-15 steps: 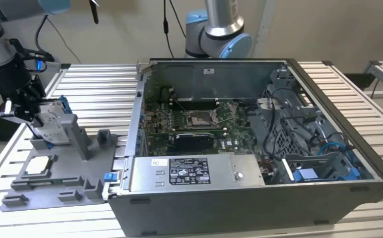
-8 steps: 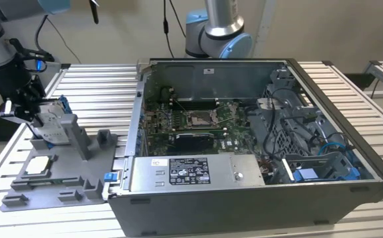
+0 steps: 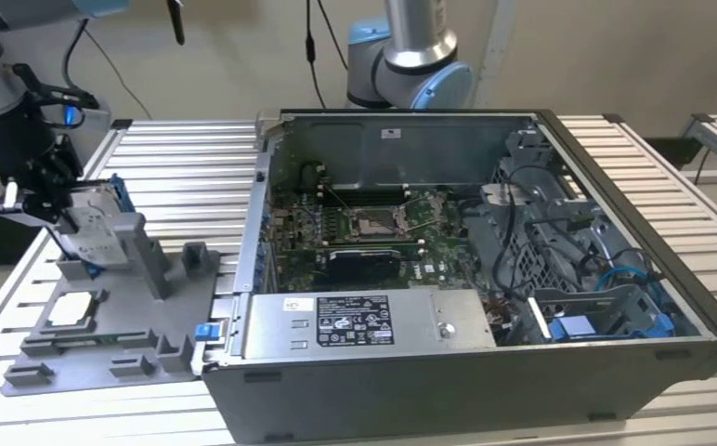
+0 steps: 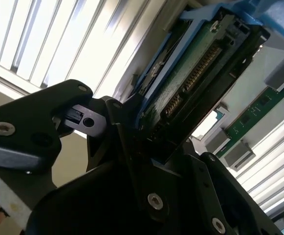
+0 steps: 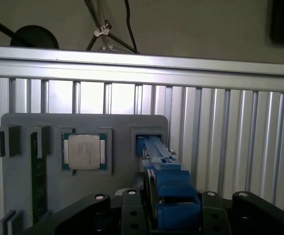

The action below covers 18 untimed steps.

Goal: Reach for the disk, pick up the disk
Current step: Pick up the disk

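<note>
The disk stands on edge in a slot of the grey fixture plate at the exterior view's left, silver-grey with a blue bracket. My gripper comes in from the left and its black fingers sit against both sides of the disk. In the first wrist view the blue-framed disk runs between the fingers down to the fixture slot. The second wrist view shows the disk's green circuit-board underside clamped in my gripper.
A small square silver chip lies in a pocket of the fixture beside the disk's slot, and a green memory stick lies further over. The open computer case stands close to the fixture's right. A second arm's base rises behind the case.
</note>
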Each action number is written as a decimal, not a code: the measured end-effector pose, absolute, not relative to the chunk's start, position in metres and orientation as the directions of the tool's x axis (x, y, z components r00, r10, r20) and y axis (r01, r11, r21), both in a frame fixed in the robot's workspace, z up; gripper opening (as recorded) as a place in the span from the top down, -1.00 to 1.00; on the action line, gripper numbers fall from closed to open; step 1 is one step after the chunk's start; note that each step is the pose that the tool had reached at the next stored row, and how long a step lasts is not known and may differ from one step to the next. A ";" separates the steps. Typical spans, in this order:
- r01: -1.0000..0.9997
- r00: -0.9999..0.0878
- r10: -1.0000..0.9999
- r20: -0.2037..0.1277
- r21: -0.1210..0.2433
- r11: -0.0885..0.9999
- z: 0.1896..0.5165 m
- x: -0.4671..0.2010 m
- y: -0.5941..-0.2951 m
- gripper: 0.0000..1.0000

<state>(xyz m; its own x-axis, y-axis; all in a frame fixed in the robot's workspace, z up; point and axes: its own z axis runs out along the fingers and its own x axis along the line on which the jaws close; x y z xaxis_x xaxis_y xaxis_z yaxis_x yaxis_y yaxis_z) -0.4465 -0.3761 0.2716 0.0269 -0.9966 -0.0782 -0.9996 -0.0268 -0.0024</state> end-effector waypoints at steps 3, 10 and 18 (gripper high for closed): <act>-1.000 0.027 -0.997 -0.078 -0.002 -0.027 0.279 -0.447 -0.376 1.00; -1.000 0.027 -0.997 -0.078 -0.002 -0.027 0.291 -0.447 -0.376 1.00; -1.000 0.027 -0.997 -0.078 -0.002 -0.027 0.304 -0.447 -0.376 1.00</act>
